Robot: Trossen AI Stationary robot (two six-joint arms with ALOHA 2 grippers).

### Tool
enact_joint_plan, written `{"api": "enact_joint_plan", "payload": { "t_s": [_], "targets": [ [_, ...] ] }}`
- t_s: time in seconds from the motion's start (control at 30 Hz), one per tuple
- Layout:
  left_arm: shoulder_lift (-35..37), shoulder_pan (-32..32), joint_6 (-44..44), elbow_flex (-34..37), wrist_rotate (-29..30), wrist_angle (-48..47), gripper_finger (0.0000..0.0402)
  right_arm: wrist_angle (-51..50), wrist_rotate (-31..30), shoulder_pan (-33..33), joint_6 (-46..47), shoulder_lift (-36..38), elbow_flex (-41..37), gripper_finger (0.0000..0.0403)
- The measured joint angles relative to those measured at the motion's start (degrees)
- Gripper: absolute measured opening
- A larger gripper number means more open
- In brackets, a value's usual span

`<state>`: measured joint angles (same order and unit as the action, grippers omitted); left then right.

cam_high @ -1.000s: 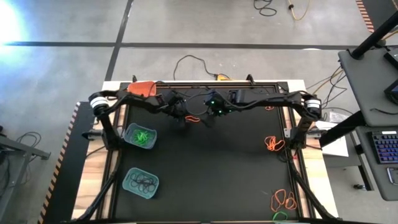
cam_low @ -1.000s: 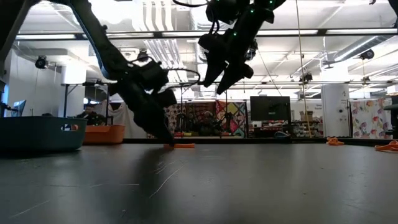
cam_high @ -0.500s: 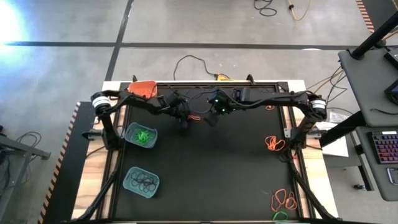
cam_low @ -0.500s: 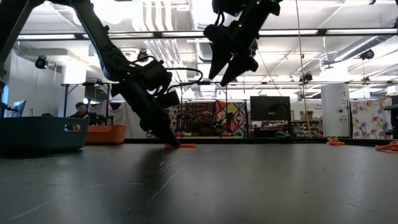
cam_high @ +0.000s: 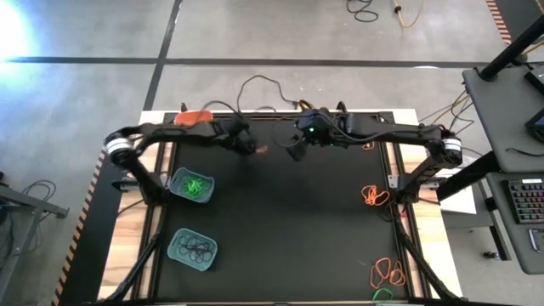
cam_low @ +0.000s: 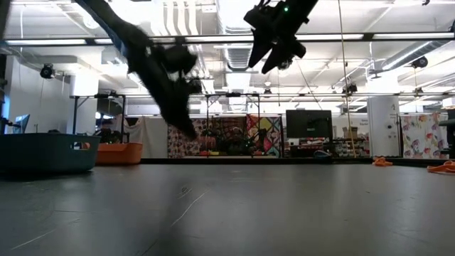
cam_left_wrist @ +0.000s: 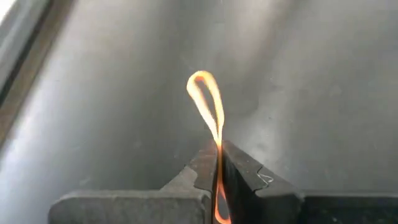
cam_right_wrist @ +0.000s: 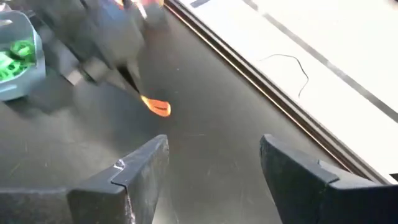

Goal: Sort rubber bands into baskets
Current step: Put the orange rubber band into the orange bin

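We have one orange band (cam_left_wrist: 208,106) pinched between the pressed-together fingers of our left gripper (cam_left_wrist: 219,163), lifted clear of the mat (cam_high: 280,229) near its far edge; from the right wrist it shows as a small orange loop (cam_right_wrist: 157,106) hanging at that gripper's tip. The orange basket (cam_high: 195,120) sits at the far left corner, close to the left gripper, so we judge this band is on its way there. Our right gripper (cam_right_wrist: 211,158) hovers just beside it above the mat, fingers spread and empty. Sorting looks partly done: the near teal basket (cam_high: 192,248) holds black bands, the other teal basket (cam_high: 192,185) holds green ones (cam_high: 195,184). Left to do: orange bands (cam_high: 373,196) at the right edge, plus more orange (cam_high: 388,274) and a green one (cam_high: 383,295) at the near right corner.
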<state>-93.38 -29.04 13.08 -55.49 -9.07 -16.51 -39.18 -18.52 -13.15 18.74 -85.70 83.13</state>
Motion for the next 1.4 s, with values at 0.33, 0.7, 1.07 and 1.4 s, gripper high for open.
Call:
{"api": "enact_joint_plan", "payload": {
  "t_s": [0.33, 0.7, 1.07, 1.4],
  "targets": [
    [15.3, -6.7, -3.7, -0.6, 19.0, -20.5, 0.0, 2.6, 0.0, -0.1, -6.0, -1.1, 0.0, 0.024],
    [19.9, -25.6, -17.3, 0.2, 21.2, -28.5, 0.0, 14.7, 2.8, -2.5, -20.5, -2.5, 0.0, 0.0237],
    [13.9, -29.7, -26.4, 0.0, 17.9, -28.6, 0.0002, 1.2, 10.4, -2.0, -12.0, -2.5, -2.1, 0.0237],
    [6.4, -30.1, -29.7, 0.0, 23.7, -20.6, 0.0065, 0.8, 11.5, 4.1, -1.8, -1.2, -14.3, 0.0237]
  ]
}}
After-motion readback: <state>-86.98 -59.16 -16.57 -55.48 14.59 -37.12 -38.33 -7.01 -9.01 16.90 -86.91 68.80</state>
